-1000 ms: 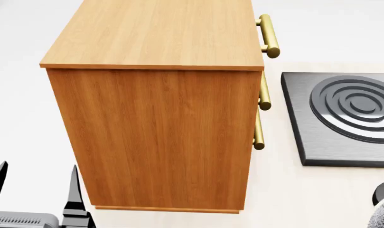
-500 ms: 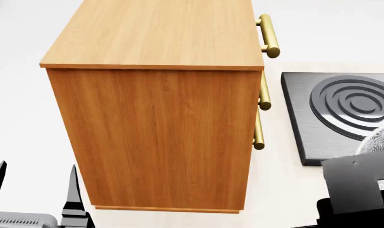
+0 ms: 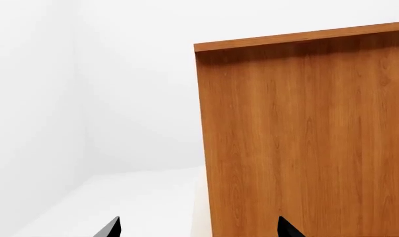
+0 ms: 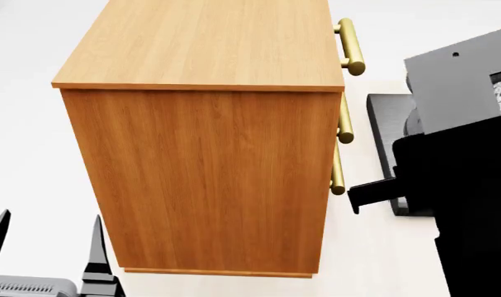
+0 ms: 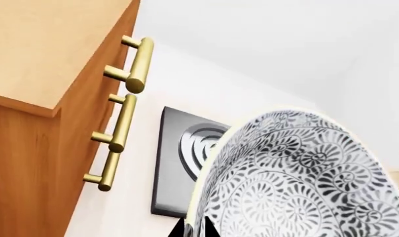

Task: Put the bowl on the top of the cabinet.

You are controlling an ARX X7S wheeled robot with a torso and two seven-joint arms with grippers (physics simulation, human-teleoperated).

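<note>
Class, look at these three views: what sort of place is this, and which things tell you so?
Probably a simulated kitchen: a black hob with ring burners lies on the pale counter beside the cabinet, and the right arm carries a patterned bowl.

Around me I see plain white walls (image 3: 87, 74), a pale cream counter surface (image 4: 374, 260), and 1 dark grey hob plate (image 5: 176, 163) with concentric rings.

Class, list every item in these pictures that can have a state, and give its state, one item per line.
Bowl: lifted off the surface, held in the right pincer, beside the cabinet.
Cabinet: upright, top bare; whether the drawers are shut cannot be told.
Left pincer: open, holding nothing, low by the cabinet side.
Right pincer: shut on the bowl rim.
Stove plate: flat on the counter, nothing on the part in view.
</note>
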